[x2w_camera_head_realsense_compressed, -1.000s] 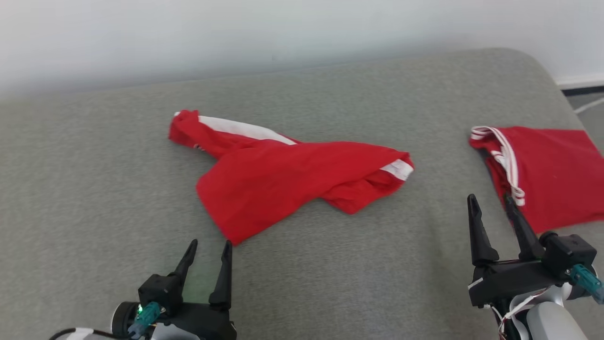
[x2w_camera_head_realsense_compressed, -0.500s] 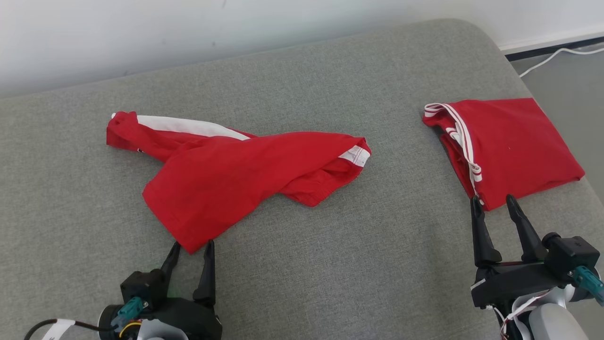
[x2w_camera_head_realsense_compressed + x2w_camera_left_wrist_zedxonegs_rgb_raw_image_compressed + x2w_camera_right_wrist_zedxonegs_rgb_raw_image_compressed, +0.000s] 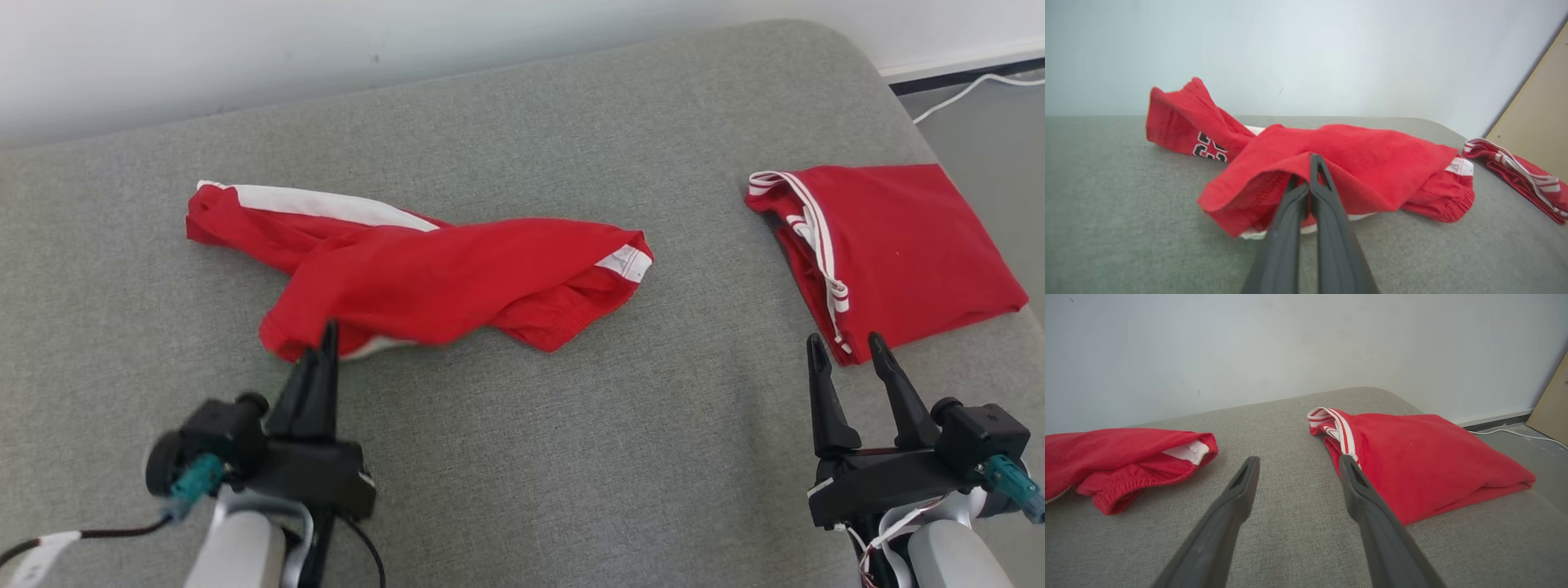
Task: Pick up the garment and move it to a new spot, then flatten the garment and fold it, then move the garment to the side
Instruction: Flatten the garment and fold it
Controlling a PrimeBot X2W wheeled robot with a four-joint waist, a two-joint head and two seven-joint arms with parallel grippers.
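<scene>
Two long fingers of the left gripper (image 3: pixel 326 347) had come together since half a second earlier, when they stood apart on either side of the near corner of the crumpled red garment (image 3: pixel 457 273). Now they were pinched shut on that corner. In the left wrist view the hem draped over the tips of the left gripper (image 3: pixel 1304 175), bunched and raised off the grey cushion (image 3: pixel 571 457), with a strip of white edging showing under the fold just below the tips. The rest of the crumpled red garment (image 3: pixel 1372 159) stretched away ahead of the fingers and to their right, lying on the cushion, and its part with black numerals lay ahead and to the left.

The right gripper (image 3: pixel 845 343) had not changed. Its fingers stayed spread wide with nothing between them, and the near corner of the folded red garment (image 3: pixel 898 237) lay just ahead of its tips. In the right wrist view that folded red garment (image 3: pixel 1412 457) sat ahead and to the right of the right gripper (image 3: pixel 1298 461).

The grasp looked freshly made, so the pick-up could begin; moving, flattening and folding were all still to do. With only one corner held, the cloth would likely trail across the cushion when lifted.
</scene>
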